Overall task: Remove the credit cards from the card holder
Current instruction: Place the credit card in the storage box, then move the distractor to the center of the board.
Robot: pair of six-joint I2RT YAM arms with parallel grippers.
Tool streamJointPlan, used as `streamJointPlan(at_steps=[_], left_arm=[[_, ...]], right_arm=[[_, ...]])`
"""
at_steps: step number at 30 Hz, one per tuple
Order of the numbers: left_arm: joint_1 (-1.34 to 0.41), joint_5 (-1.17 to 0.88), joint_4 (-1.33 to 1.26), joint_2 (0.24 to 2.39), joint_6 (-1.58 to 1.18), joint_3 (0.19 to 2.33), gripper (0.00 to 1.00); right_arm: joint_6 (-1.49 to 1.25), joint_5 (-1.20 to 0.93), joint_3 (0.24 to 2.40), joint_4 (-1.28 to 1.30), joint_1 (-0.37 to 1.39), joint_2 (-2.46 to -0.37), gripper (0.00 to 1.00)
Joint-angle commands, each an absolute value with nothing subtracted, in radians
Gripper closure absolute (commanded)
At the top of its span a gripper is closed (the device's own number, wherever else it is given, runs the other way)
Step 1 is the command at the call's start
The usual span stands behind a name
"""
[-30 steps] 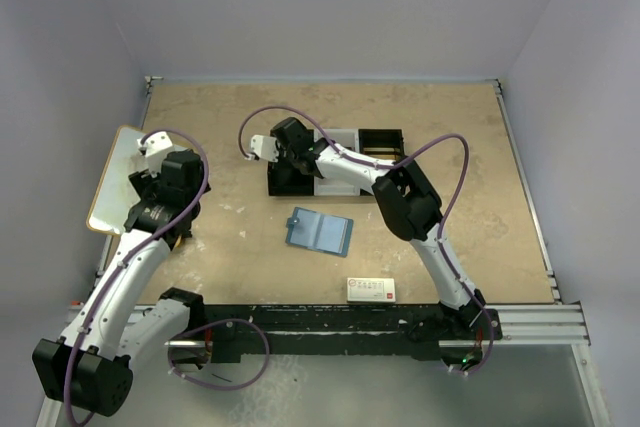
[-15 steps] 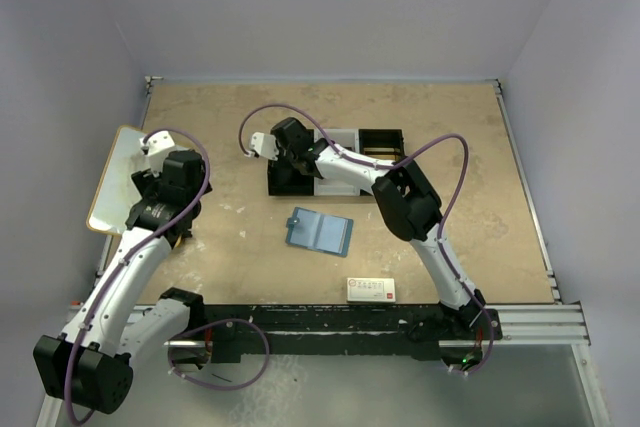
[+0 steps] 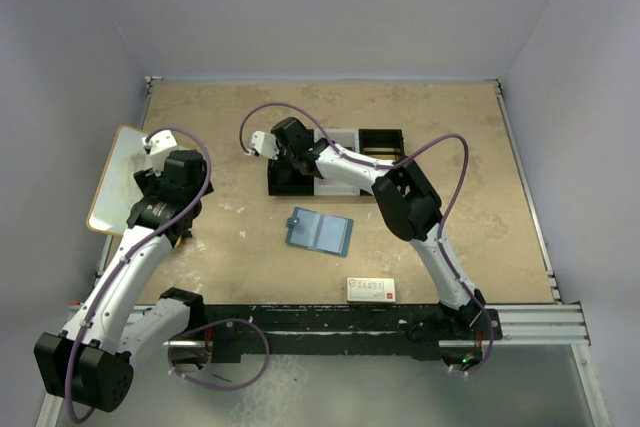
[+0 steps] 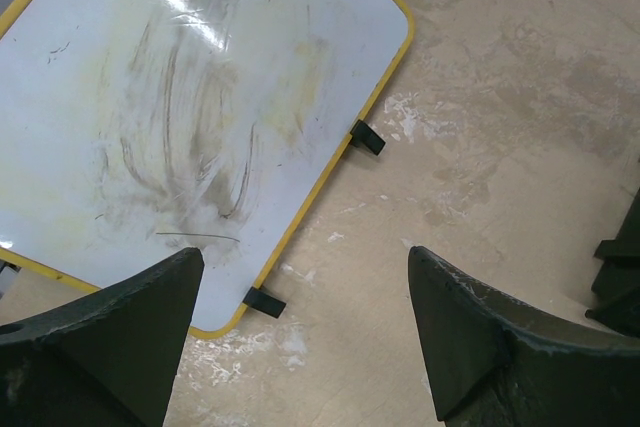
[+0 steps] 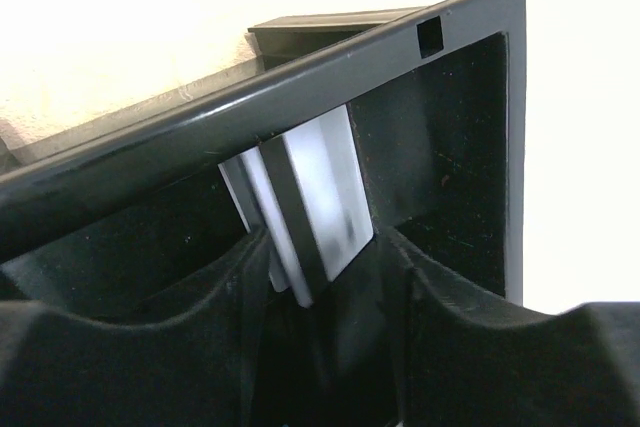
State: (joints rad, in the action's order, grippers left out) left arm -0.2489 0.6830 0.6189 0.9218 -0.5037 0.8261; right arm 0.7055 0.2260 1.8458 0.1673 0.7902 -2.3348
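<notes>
The card holder (image 3: 319, 232), a small blue wallet, lies open and flat on the table's middle, apart from both grippers. My right gripper (image 3: 284, 169) reaches down into the left compartment of the black-and-white tray (image 3: 380, 137). In the right wrist view a pale grey-white credit card (image 5: 330, 187) with a dark stripe stands on edge between the parted fingers of my right gripper (image 5: 330, 277); I cannot tell whether they touch it. A gold-yellow card shows in the tray's right compartment. My left gripper (image 3: 160, 177) hovers wide open and empty at the left, its fingers spread in the left wrist view (image 4: 305, 337) above a whiteboard's corner and the table.
A yellow-rimmed whiteboard (image 3: 115, 177) lies at the left edge, its corner under my left gripper (image 4: 180, 97). A white box with red print (image 3: 371, 289) sits near the front edge. The tray's black wall (image 5: 300, 97) closely surrounds my right fingers.
The left arm has shifted slightly. The right gripper stays in the tray's compartment; the wallet has not moved.
</notes>
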Motion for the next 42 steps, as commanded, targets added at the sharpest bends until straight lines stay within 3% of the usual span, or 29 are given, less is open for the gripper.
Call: streamJointPlan(at_steps=[1, 10, 19, 23, 27, 29, 32, 37, 42], left_arm=[[-0.245, 0.671, 0.589, 0.923, -0.486, 0.829, 0.19], [-0.245, 0.66, 0.587, 0.924, -0.485, 0.827, 0.2], [-0.245, 0.663, 0.59, 0.919, -0.485, 0.831, 0.2], [-0.245, 0.674, 0.592, 0.907, -0.487, 0.83, 0.2], [-0.245, 0.667, 0.59, 0.911, -0.485, 0.831, 0.2], [-0.245, 0.663, 0.588, 0.913, -0.484, 0.83, 0.2], [-0.245, 0.653, 0.586, 0.911, -0.479, 0.83, 0.2], [-0.245, 0.61, 0.57, 0.901, -0.46, 0.822, 0.2], [-0.245, 0.609, 0.571, 0.902, -0.46, 0.82, 0.19]], right_arm=[[0.683, 0.23, 1.856, 0.142, 0.79, -2.313, 0.46], [0.649, 0.219, 1.841, 0.122, 0.785, -2.285, 0.44], [0.553, 0.202, 1.779, -0.009, 0.781, -2.127, 0.43], [0.405, 0.306, 1.658, -0.094, 0.775, -1.998, 0.43], [0.055, 0.444, 1.502, -0.086, 0.749, -1.798, 0.4], [-0.117, 0.358, 1.496, 0.074, 0.72, -1.733, 0.31], [-0.309, 0.174, 1.478, 0.3, 0.697, -1.659, 0.3], [-0.488, -0.163, 1.198, 0.334, 0.72, -1.423, 0.32], [-0.712, -0.204, 1.047, 0.401, 0.898, -1.299, 0.28]])
